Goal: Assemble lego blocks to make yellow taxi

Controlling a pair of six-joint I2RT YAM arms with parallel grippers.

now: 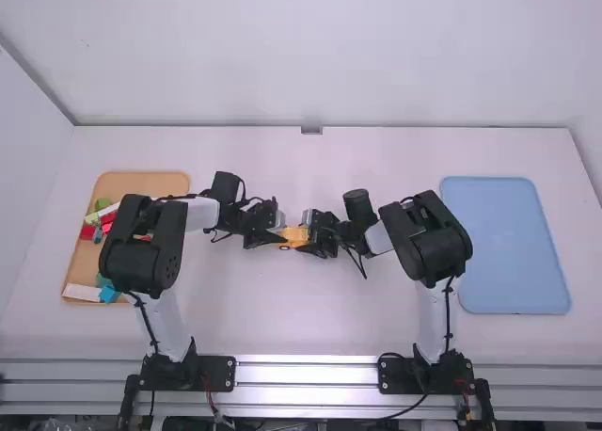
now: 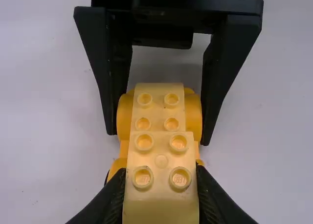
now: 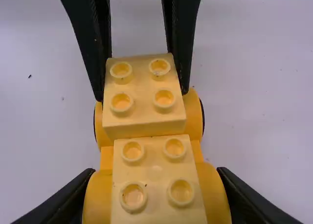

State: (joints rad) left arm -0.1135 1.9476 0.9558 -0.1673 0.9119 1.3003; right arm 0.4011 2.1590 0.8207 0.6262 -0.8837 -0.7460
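Note:
Mid-table in the high view, my left gripper (image 1: 278,231) and right gripper (image 1: 308,235) face each other at a small yellow-orange assembly (image 1: 293,234). In the left wrist view, my left gripper (image 2: 161,177) is shut on a pale yellow studded block (image 2: 161,204), which stands higher than a second pale yellow block (image 2: 157,111). My right gripper (image 3: 155,177), in the right wrist view, is shut on the orange wheeled base (image 3: 214,194) by its rounded sides, around the second block. Both blocks sit end to end above the base; whether the higher one is fully seated, I cannot tell.
A tan tray (image 1: 141,181) at the left holds several loose blocks, among them red, green, blue and white ones, partly behind the left arm. On the right side lies a light blue tray (image 1: 508,245), beside the right arm.

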